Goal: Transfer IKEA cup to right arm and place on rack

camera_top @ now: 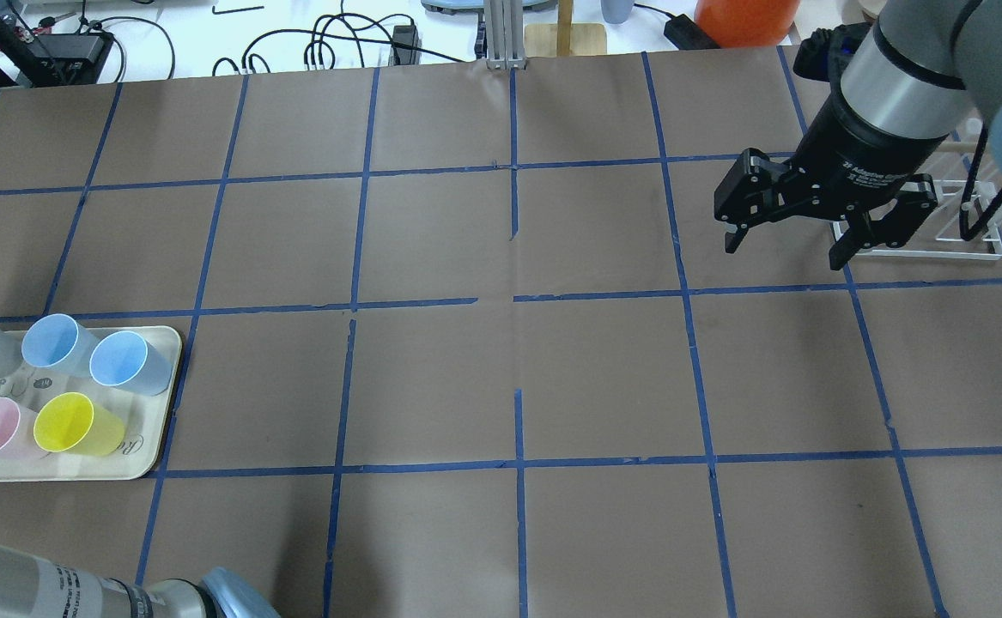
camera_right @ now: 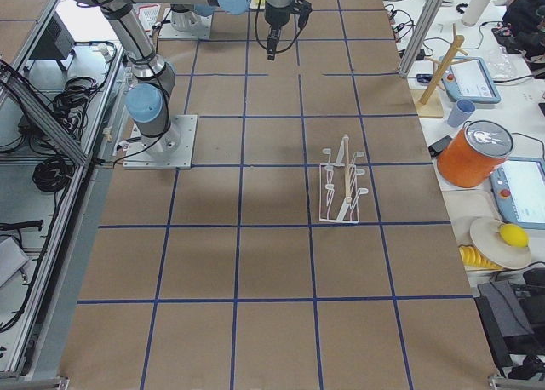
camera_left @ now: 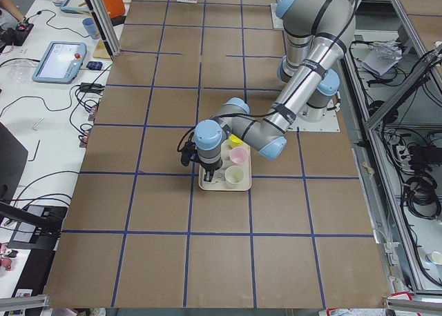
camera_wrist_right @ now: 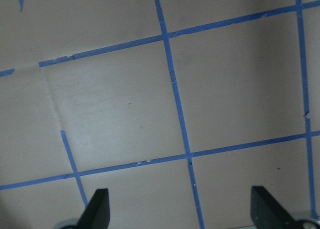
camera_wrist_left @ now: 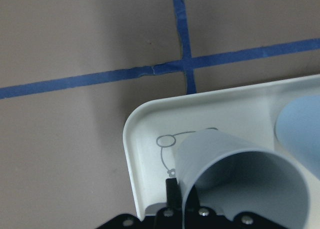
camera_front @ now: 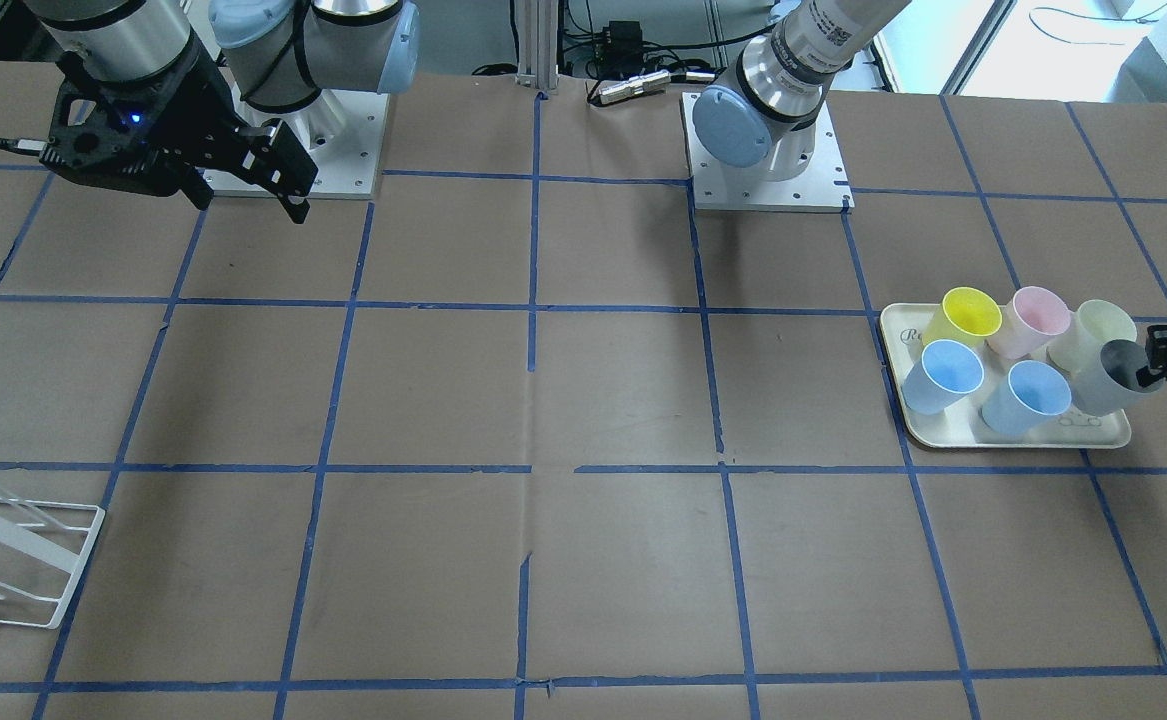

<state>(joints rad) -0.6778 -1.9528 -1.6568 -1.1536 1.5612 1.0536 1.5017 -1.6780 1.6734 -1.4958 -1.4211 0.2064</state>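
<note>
The brown, blue-taped counter [camera_top: 501, 378] stretches broadly between its two ends, and tray and rack lie well apart on it. The right arm [camera_top: 895, 77] hangs over the right half, and its end effector [camera_top: 782, 255] is spread wide above bare surface away from the rack. The left arm [camera_left: 276, 119] reaches down over the left half. The white wire rack [camera_right: 341, 194] stands nearer the operators' edge, well in from the right end. The cream tray [camera_top: 161, 403] lies well in from the left end. At the tray's corner the IKEA cup [camera_front: 1103, 385] tilts just beside a light-blue cup [camera_front: 1028, 395]. The left end effector [camera_front: 1143, 375] pinches its wall at the rim.
</note>
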